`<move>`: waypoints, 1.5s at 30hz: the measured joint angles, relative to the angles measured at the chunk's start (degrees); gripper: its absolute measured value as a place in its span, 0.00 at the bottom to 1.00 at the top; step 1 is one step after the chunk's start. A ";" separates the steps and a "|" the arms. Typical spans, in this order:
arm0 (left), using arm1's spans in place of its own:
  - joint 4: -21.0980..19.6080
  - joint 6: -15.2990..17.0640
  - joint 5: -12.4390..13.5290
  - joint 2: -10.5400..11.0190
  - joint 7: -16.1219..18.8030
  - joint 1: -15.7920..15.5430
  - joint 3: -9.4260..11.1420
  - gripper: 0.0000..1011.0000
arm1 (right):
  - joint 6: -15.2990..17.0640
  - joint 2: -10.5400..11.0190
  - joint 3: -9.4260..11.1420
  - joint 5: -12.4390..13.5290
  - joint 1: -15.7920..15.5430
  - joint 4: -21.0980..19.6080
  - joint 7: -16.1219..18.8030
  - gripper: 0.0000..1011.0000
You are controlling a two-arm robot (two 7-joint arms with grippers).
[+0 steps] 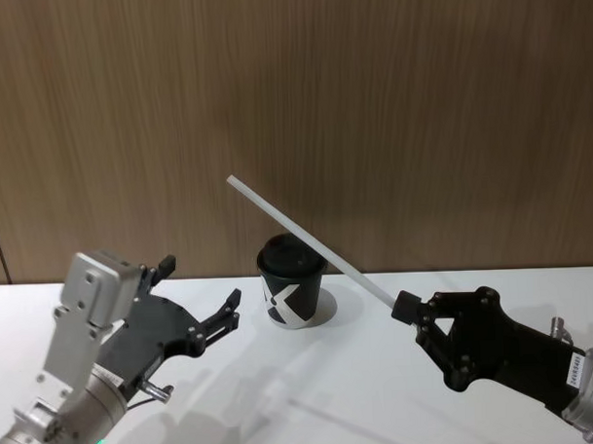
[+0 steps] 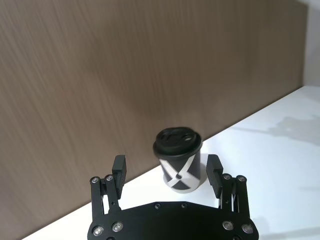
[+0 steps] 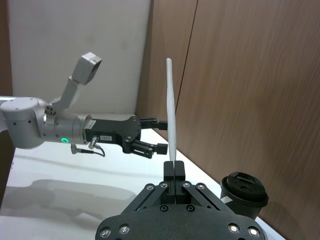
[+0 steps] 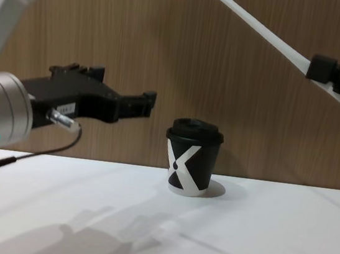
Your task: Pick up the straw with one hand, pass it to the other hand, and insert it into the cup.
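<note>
The white straw [image 1: 307, 236] is held by its lower end in my right gripper [image 1: 407, 308], which is shut on it. It slants up and to the left, passing above the cup [image 1: 292, 290], a black paper cup with a white X pattern and a black lid that stands upright on the table. In the right wrist view the straw [image 3: 171, 115] rises straight out of the gripper [image 3: 174, 170]. My left gripper [image 1: 199, 284] hovers open to the left of the cup with nothing in it. Seen from its wrist, the cup [image 2: 179, 165] lies ahead between the fingers [image 2: 119, 171].
A white table [image 1: 380, 394] runs to a brown wood-panelled wall [image 1: 370, 102] just behind the cup. From the chest, the left gripper [image 4: 125, 86] hangs above the tabletop left of the cup [image 4: 192, 158], and the straw [image 4: 258, 26] crosses the upper right.
</note>
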 joint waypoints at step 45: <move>-4.36 10.06 -40.21 3.32 -28.75 -2.25 -9.78 0.99 | -0.07 -0.17 -0.28 0.11 0.48 0.12 0.22 0.01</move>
